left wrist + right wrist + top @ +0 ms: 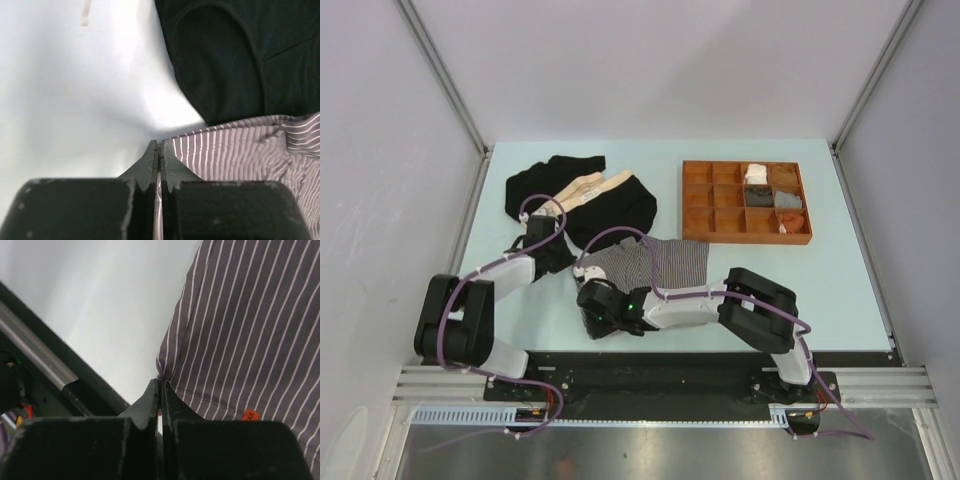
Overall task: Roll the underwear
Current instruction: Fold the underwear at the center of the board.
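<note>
The grey pin-striped boxer short lies spread on the table in front of the arms. My left gripper is at its far left corner, and in the left wrist view the left gripper is shut with striped cloth pinched between the fingers. My right gripper is at the near left corner. In the right wrist view the right gripper is shut on the boxer's hem, close to the orange tag. Black briefs with beige waistbands lie heaped behind.
A brown compartmented tray stands at the back right, with small rolled items in its right cells. The black rail at the table's near edge runs just beside the right gripper. The black briefs lie right behind the boxer's far edge.
</note>
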You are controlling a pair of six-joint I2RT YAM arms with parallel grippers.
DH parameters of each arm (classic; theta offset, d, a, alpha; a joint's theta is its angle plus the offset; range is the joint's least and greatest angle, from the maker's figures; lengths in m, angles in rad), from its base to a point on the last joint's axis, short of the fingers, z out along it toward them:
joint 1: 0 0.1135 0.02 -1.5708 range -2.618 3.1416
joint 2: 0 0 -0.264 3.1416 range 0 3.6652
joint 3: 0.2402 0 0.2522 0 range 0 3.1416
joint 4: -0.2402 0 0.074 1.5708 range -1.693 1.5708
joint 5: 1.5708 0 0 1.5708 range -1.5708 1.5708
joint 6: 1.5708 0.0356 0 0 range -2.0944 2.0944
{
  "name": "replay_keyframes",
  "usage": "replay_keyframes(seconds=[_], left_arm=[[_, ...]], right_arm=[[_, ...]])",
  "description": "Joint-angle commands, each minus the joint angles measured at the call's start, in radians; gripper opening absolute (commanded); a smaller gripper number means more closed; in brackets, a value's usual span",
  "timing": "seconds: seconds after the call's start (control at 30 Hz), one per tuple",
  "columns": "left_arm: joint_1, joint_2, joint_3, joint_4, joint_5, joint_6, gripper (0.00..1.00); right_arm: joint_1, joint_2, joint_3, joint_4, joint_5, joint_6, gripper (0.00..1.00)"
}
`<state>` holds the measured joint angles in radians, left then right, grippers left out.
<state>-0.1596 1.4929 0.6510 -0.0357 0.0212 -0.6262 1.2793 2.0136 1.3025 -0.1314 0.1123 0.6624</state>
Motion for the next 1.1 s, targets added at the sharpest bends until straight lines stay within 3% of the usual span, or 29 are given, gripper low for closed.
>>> replay_keyframes(seconds=[0.0, 0.17, 0.4, 0.53, 0.8, 1.07], left_arm=[[-0.005, -0.188, -0.001, -0.110, -0.087, 0.023, 0.00], [-0.021, -0.278, 0.001, -0.181, -0.106, 0.042, 0.00], [-0.154, -0.246, 0.126, -0.245, -0.150, 0.051, 0.01], [-0.250, -0.178, 0.232, -0.251, -0.153, 0.037, 0.00], [-0.451, 0.116, 0.485, -0.248, -0.159, 0.023, 0.00], [-0.534, 0.300, 0.657, -0.251, -0.165, 0.013, 0.00]], right_arm=[[0.017, -0.059, -0.009, 0.075, -0.100, -0.011, 0.00], [0.006, -0.122, -0.042, 0.102, -0.135, 0.035, 0.00], [-0.073, -0.280, -0.166, 0.115, -0.184, 0.123, 0.00], [-0.120, -0.387, -0.264, 0.116, -0.195, 0.164, 0.00], [-0.231, -0.568, -0.459, -0.013, -0.114, 0.204, 0.00], [-0.363, -0.762, -0.592, -0.181, -0.007, 0.194, 0.00]])
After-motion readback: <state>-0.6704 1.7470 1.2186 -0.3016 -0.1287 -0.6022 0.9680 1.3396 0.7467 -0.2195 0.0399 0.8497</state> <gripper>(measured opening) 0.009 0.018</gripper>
